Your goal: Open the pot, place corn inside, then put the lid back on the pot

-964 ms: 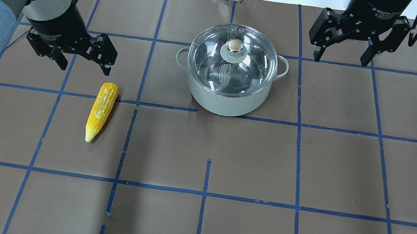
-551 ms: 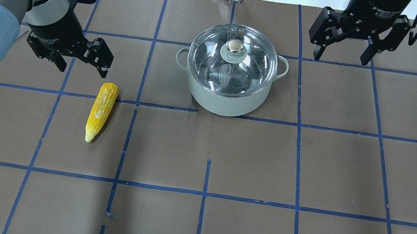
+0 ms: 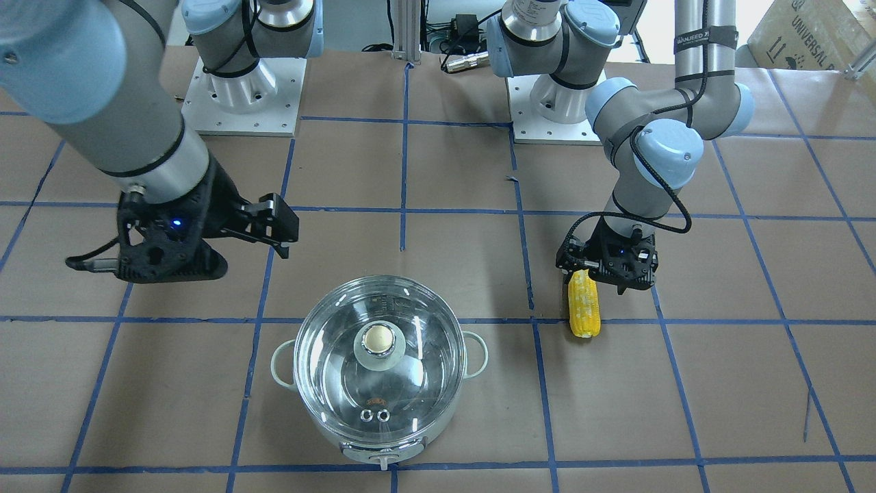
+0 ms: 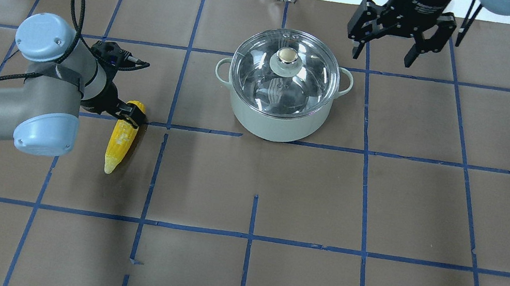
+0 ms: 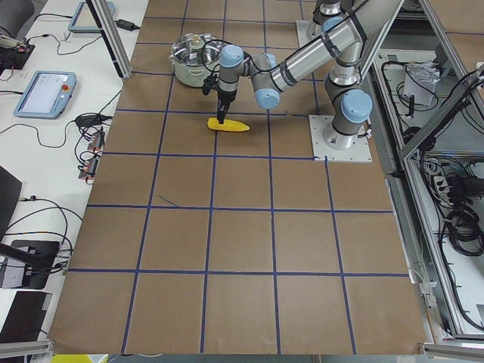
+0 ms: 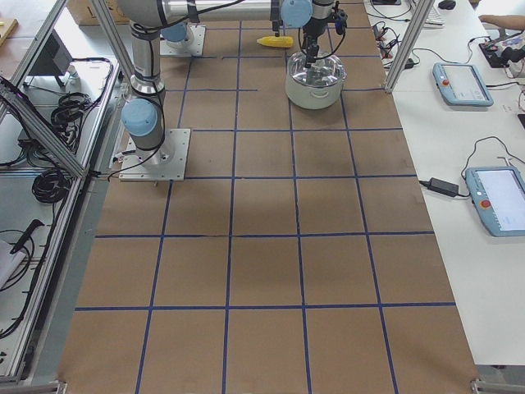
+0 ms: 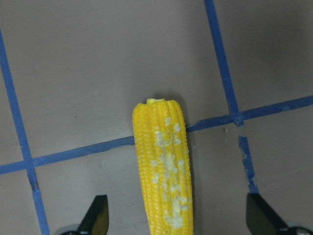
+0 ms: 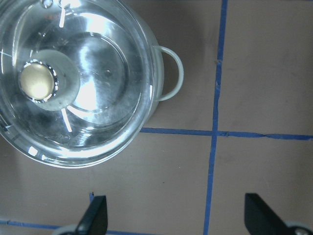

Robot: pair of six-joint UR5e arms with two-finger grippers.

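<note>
Corn [image 4: 121, 140] lies nearest me on the brown table [image 4: 379, 212], left of centre, with its pointed tip towards me and its blunt end across a blue tape line [image 4: 205, 130]. My left gripper [image 7: 179, 218] is down over the thick half. The fingers [image 7: 99, 218] are spread wide, one on each side of the cob, and neither touches it in the wrist view.

Farther out, near the middle, the pot [image 4: 280, 121] stands upright. The glass lid [image 4: 296, 85] sits flat on its rim, and the cream knob [image 4: 286, 56] is at the top.

Beyond that, my right gripper [image 4: 383, 58] hangs above the table past the pot's right side handle [image 4: 347, 81]. Its fingers are apart and hold nothing, and it is clear of the lid and the pot.
</note>
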